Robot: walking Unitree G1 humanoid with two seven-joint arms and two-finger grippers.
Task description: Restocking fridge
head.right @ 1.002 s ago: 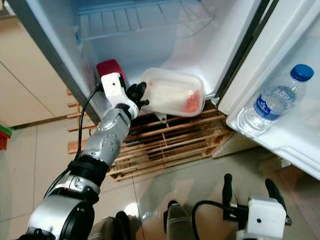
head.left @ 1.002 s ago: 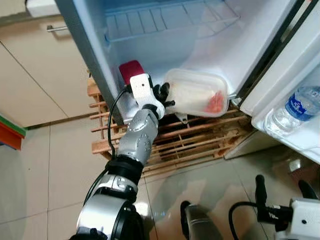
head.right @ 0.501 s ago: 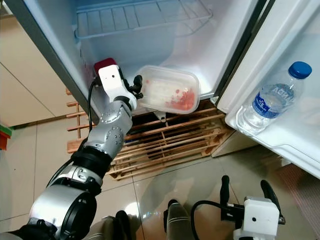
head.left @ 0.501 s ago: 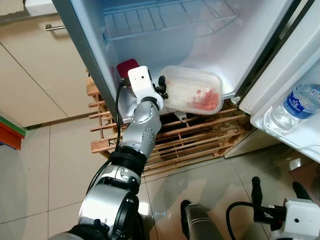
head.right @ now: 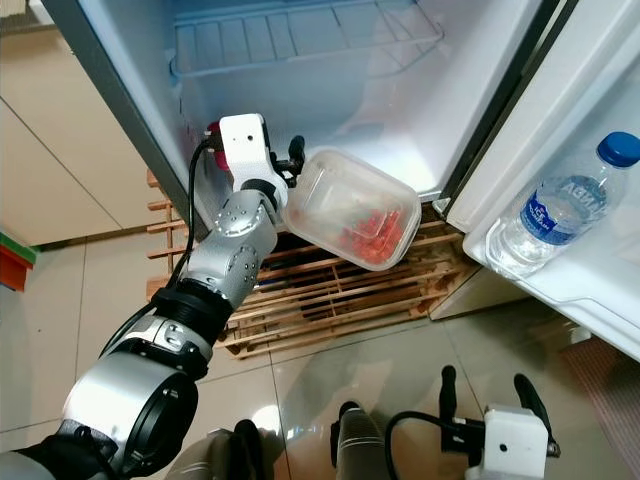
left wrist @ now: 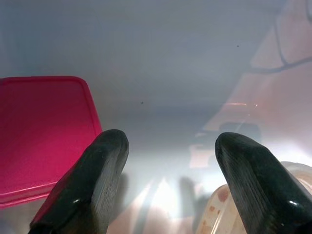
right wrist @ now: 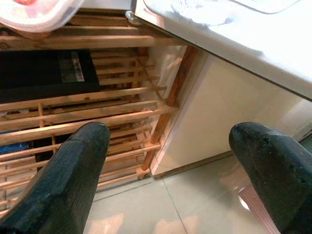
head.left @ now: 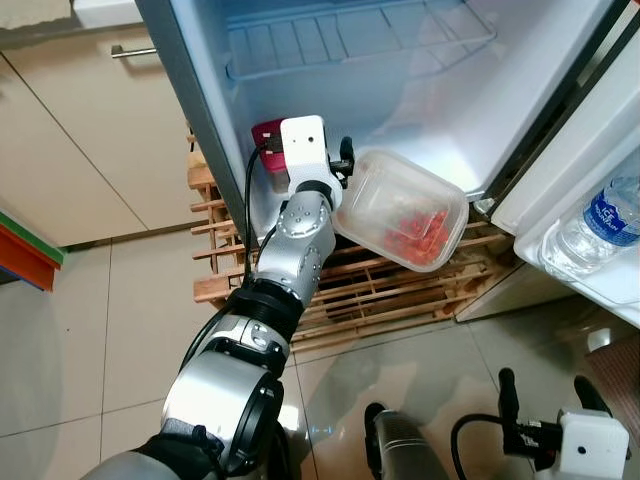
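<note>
Standing open on a slatted wooden pallet [head.left: 400,290], the white fridge [head.left: 420,90] has a clear plastic water bottle [head.right: 560,205] in its door shelf. Tilted at the fridge's bottom edge, a clear plastic container of red food [head.left: 402,210] touches the left gripper [left wrist: 168,183], whose jaws are spread beside a flat red lid [left wrist: 41,131]. Low over the floor tiles, the right gripper [right wrist: 180,170] hangs spread.

Just beside the black-fingered left tool [head.left: 343,170], a clear box [head.left: 402,210] holds red pieces. A red lid [left wrist: 41,129] lies nearby. The fridge [head.left: 420,90] is white, the bottle [head.right: 563,205] blue-capped, the rack [head.right: 330,290] light wood.
</note>
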